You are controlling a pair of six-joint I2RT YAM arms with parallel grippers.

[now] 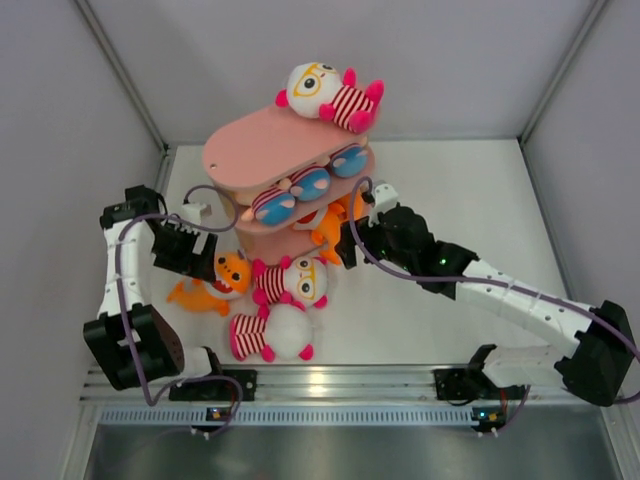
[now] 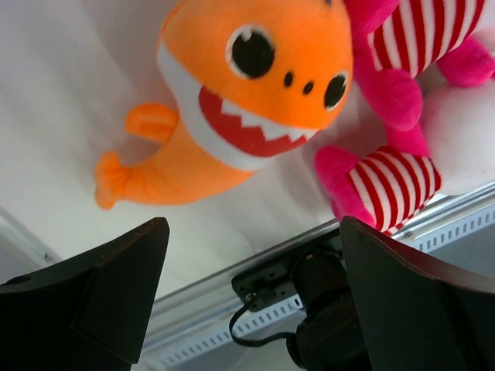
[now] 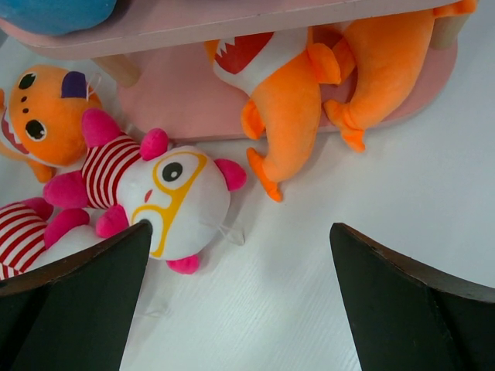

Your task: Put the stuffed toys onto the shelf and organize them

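Shelf carries a white doll on top, dolls in blue mid-tier, orange fish lowest; left gripper and right gripper spread wide, empty

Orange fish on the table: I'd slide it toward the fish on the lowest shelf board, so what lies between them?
The white-headed doll with yellow glasses lies on the table between them; the right wrist view shows it best.
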